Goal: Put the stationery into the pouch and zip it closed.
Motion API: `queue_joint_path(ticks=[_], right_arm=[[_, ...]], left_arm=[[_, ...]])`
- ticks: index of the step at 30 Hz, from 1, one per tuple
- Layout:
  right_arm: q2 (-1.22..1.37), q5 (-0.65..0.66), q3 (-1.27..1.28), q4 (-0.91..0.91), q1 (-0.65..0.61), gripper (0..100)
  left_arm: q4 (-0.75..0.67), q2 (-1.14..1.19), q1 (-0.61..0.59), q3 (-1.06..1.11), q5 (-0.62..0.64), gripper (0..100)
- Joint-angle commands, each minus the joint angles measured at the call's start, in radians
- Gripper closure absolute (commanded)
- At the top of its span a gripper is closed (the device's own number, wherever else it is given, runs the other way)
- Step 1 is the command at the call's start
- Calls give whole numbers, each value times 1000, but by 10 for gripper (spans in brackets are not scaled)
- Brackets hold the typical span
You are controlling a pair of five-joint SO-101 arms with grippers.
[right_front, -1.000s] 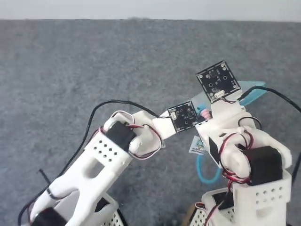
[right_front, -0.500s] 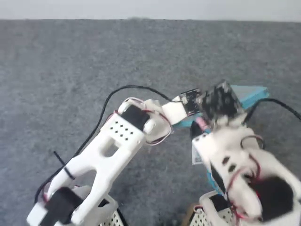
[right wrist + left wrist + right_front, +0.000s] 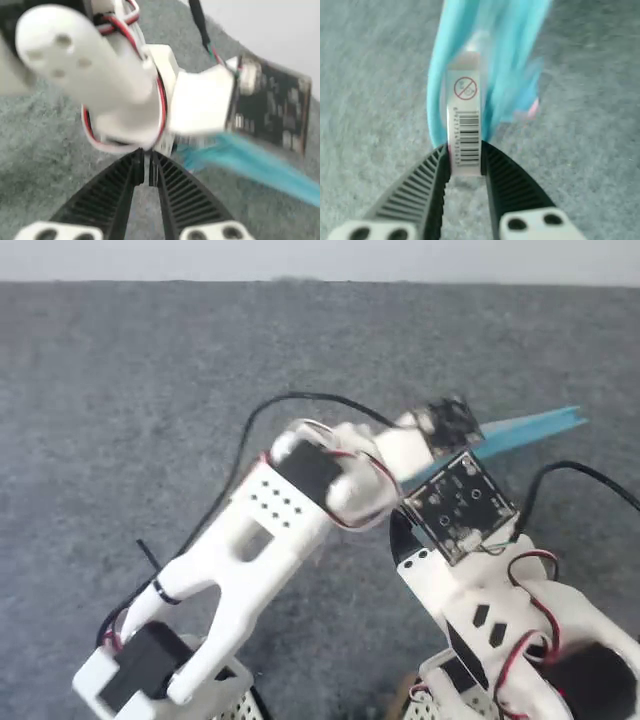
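Left pincer (image 3: 465, 150) clamps a white eraser over the turquoise pouch (image 3: 495, 55) (contents hidden).

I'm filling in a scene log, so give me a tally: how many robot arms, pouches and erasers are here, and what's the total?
Robot arms: 2 (left arm, right arm)
Blue pouch: 1
White barcoded eraser: 1, clamped in the left pincer
Total: 4
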Motion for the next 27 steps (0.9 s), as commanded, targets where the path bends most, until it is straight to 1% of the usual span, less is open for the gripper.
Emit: queue_joint_path(ticks=[1, 2, 3, 6, 7, 8, 11, 12, 16, 18, 22, 27], right_arm=[[30, 0, -15, -16, -5, 991], [25, 3, -21, -13, 13, 991], [15, 20, -31, -5, 58, 991], [-16, 144, -34, -18, 248, 991], [-19, 150, -34, -21, 297, 991], [-19, 150, -32, -22, 315, 991], [-16, 140, -25, 2, 285, 991], [-19, 141, -15, 10, 272, 991], [-27, 143, 21, 16, 255, 991], [-27, 143, 37, 15, 255, 991], [-27, 144, 58, 16, 257, 991], [-28, 141, 101, 16, 257, 991]], left_arm=[[-17, -8, 26, -67, 23, 987], [-32, -8, 23, -62, 25, 987], [-41, -6, 20, -62, 25, 987], [-61, -6, 0, -62, 25, 987], [-80, -5, -2, -61, 25, 987], [-100, 0, -2, -59, 26, 987], [-166, 66, 5, -67, 77, 982], [-189, 97, 5, -67, 94, 962], [-204, 167, 6, -67, 117, 780], [-210, 157, 6, -65, 114, 730], [-210, 123, -25, -65, 92, 732], [-210, 132, -57, -16, 78, 732]])
